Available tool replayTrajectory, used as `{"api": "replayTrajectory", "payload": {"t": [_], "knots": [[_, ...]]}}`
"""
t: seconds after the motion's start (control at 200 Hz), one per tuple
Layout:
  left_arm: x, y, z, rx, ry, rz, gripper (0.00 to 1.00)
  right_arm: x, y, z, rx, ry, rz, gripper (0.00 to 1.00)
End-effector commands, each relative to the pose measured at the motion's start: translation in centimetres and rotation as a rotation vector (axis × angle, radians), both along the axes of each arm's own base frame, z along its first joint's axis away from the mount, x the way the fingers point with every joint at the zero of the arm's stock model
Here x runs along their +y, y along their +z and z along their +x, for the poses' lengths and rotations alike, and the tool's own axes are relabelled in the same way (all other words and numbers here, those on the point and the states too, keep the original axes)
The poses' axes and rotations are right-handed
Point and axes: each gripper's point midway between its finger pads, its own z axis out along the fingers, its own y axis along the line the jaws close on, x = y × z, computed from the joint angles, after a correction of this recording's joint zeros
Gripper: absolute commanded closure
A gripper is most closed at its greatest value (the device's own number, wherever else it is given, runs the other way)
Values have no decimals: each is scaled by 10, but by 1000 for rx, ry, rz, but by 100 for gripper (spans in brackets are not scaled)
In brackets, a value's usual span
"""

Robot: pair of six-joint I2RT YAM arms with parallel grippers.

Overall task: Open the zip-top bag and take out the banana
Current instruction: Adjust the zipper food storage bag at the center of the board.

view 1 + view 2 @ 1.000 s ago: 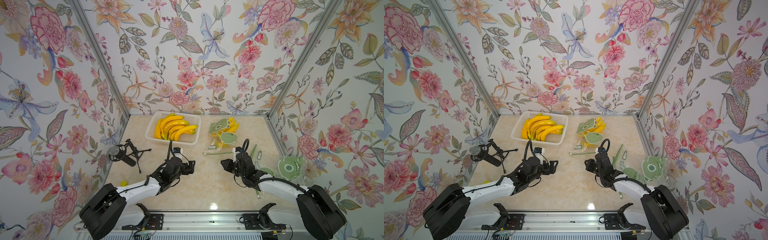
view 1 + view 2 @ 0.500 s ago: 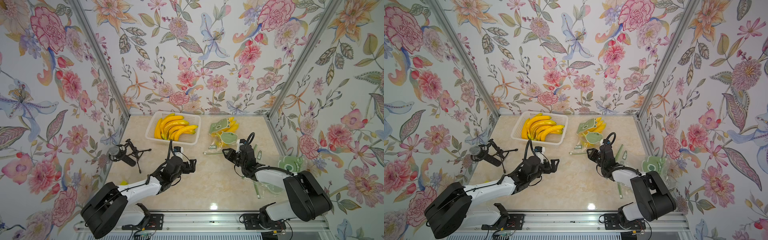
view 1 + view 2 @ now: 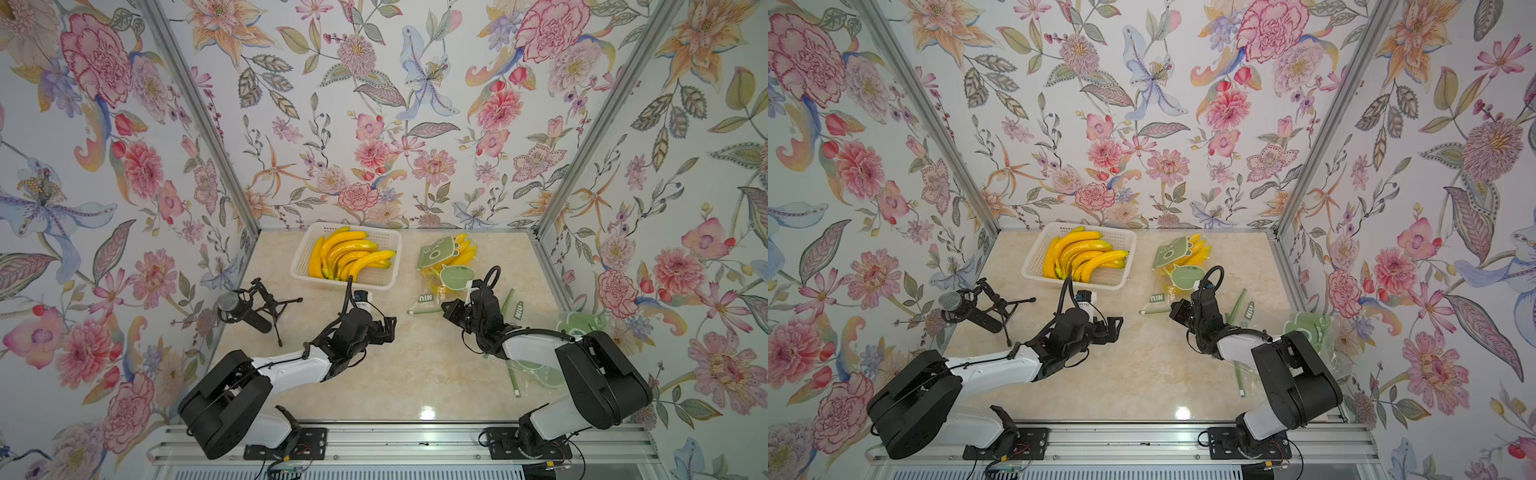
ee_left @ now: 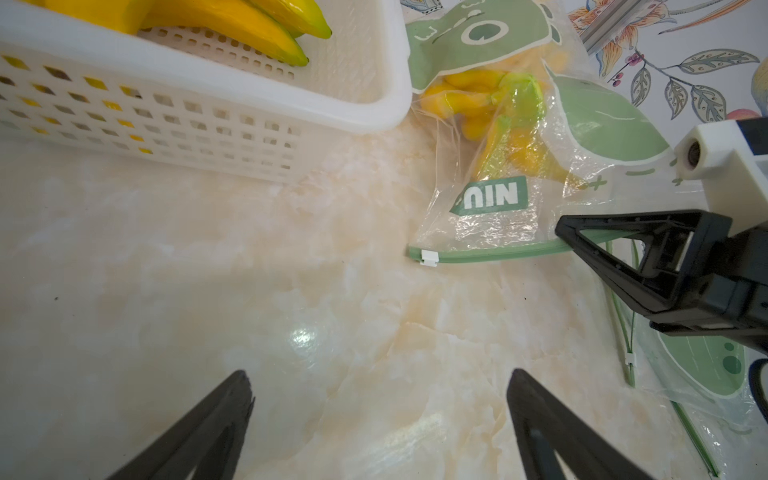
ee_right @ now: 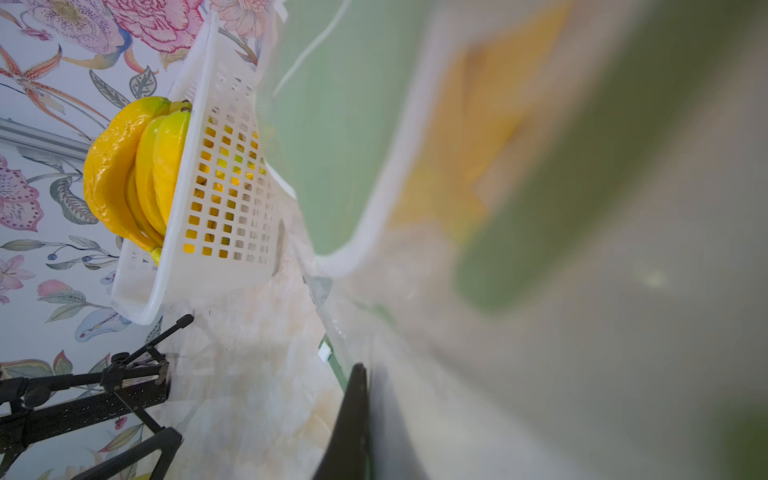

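The clear zip-top bag (image 3: 449, 266) with green prints lies on the table right of the basket, in both top views (image 3: 1183, 266). The yellow banana bunch (image 4: 469, 99) shows through it. Its green zip strip (image 4: 490, 257) runs along the near edge, with the white slider (image 4: 428, 257) at one end. My right gripper (image 3: 446, 309) is shut on the other end of that strip, and the plastic (image 5: 540, 208) fills its wrist view in a blur. My left gripper (image 3: 388, 328) hovers open over bare table, a short way in front of the slider, with nothing between its fingertips (image 4: 245, 386).
A white basket (image 3: 374, 284) of loose bananas stands at the back, left of the bag. A microphone on a small tripod (image 3: 249, 309) sits at the left edge. Empty printed bags (image 3: 577, 324) lie on the right, partly under my right arm.
My right gripper has moved back toward the bag's zip edge and closed on the strip. My left arm has barely shifted and stays open.
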Motion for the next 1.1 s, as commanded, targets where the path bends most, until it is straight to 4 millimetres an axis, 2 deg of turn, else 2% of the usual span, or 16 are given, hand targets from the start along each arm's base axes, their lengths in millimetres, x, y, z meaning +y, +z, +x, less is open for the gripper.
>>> {"api": "replayTrajectory", "payload": {"t": [0.0,0.21,0.235,0.39,0.575,0.701,0.826,0.936,1.021,1.096], "knots": [[-16,10,8,-18,-17,-41,4,-7,0,-13,5,-30,3,100],[-42,7,15,8,-81,-85,8,-2,-2,-47,21,-24,41,100],[-45,-7,15,39,-90,-67,9,-2,-3,-51,29,-30,55,100],[-66,-25,14,94,-145,-36,13,-5,-14,-75,75,-48,122,100],[-87,-42,2,134,-211,4,21,-7,-14,-87,86,-58,103,100],[-100,-49,-8,137,-250,46,28,-11,-23,-90,109,-71,80,100],[-100,-63,-9,157,-236,104,41,-9,-26,-90,115,-73,85,100],[-82,-79,-2,153,-154,202,58,-8,-24,-88,110,-72,85,100],[-78,-80,-1,141,-143,216,67,-10,-26,-89,120,-74,64,100],[-81,-80,-1,136,-157,209,70,-13,-29,-92,127,-79,42,100]]}}
